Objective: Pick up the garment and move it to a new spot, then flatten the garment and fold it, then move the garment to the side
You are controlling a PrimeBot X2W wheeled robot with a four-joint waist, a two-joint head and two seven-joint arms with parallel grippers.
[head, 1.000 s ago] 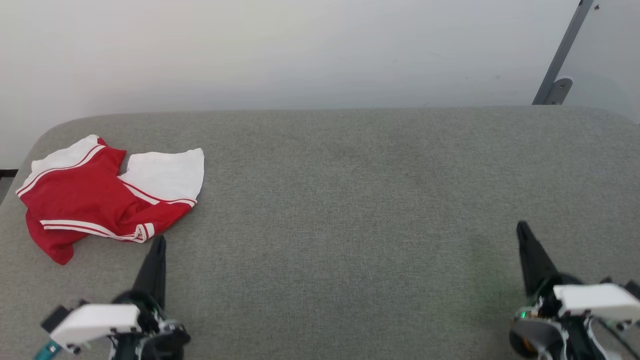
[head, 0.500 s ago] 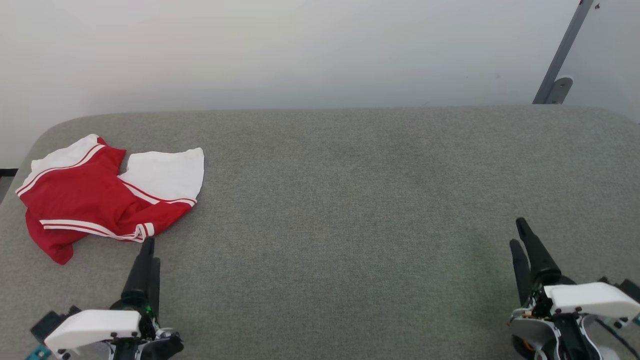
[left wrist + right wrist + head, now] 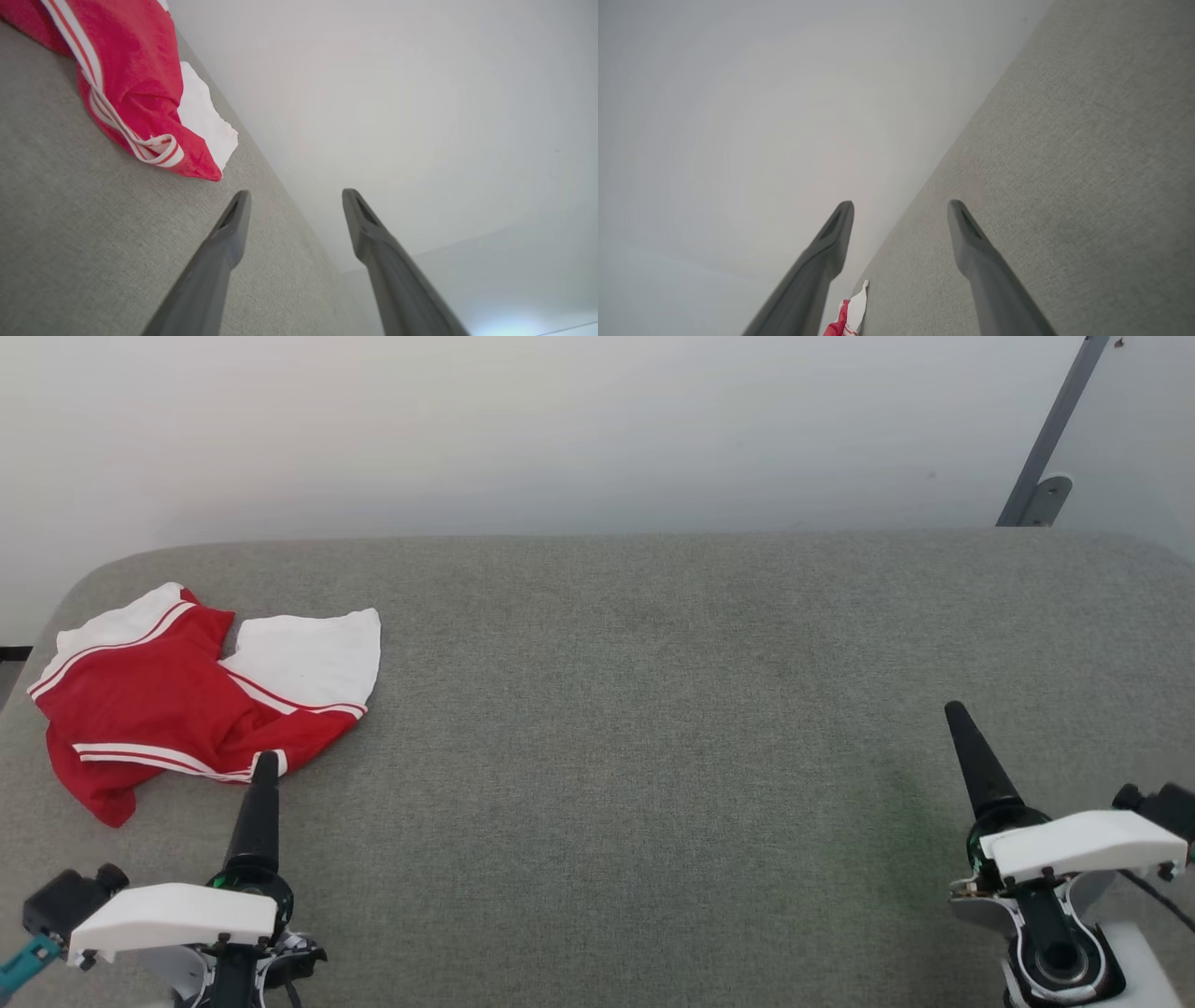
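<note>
The garment [image 3: 177, 705], a red T-shirt with white sleeves and striped trim, lies crumpled at the far left of the grey padded surface [image 3: 653, 709]. In the left wrist view the garment [image 3: 135, 93] lies up and to the left of the fingers. My left gripper [image 3: 266, 763] hovers just in front of the garment's near hem; its fingers stand apart and empty, so the left gripper [image 3: 294, 198] is open. My right gripper [image 3: 954, 711] is at the lower right, far from the cloth. The right gripper [image 3: 901, 210] is open and empty too, and the garment [image 3: 847, 315] shows small and far off.
A plain white wall [image 3: 560, 429] rises behind the surface's back edge. A grey metal post [image 3: 1050, 439] leans at the upper right. The surface's rounded left edge [image 3: 56, 607] lies close to the cloth. Bare grey surface stretches between the two arms.
Both grippers have gone from shut to open. Both have reached forward, the left tip now at the garment's near hem. The garment has not moved.
</note>
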